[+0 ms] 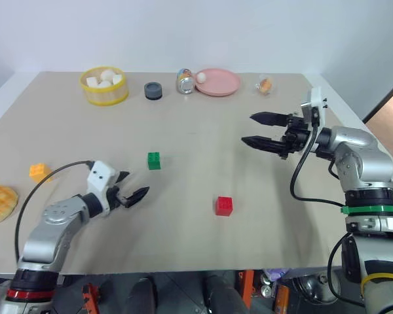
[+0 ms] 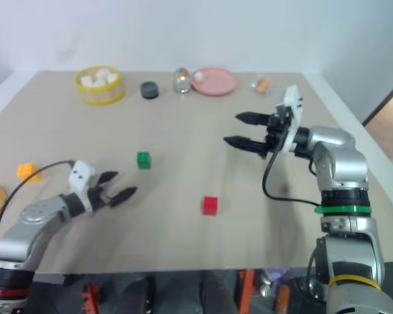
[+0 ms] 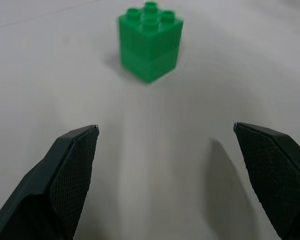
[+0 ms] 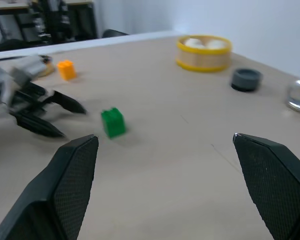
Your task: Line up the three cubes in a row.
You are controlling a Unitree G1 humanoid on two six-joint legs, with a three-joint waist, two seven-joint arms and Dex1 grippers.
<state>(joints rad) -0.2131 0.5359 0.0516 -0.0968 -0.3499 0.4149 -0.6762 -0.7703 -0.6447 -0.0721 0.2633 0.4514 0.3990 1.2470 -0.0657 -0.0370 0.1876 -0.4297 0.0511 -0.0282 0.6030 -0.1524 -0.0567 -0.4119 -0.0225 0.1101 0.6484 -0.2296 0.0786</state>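
The left end effector point(image 1: 132, 190) sits low over the counter point(image 1: 203, 163) in the lower left of the head view, its two black fingers spread wide with nothing between them. The green cube point(image 1: 154, 160) stands just up and to the right of its fingertips, near but apart; in the left wrist view the same cube point(image 3: 150, 40) sits studs-up ahead of the gap between the fingers, untouched. The orange-yellow cube point(image 1: 39, 172) lies to the left of this arm, near the counter's left edge, with a round yellow checkered bun point(image 1: 0, 203) just below it. The red cube point(image 1: 224, 205) rests at lower centre, to the right of the left end effector and well apart from it. The right end effector point(image 1: 259, 129) is held above the counter at centre right, fingers also spread wide and empty, pointing toward frame left; the red cube lies below and left of it, well apart. Along the far edge stand a yellow basket point(image 1: 105, 88), a dark disc point(image 1: 153, 91) and a pink plate point(image 1: 217, 82).
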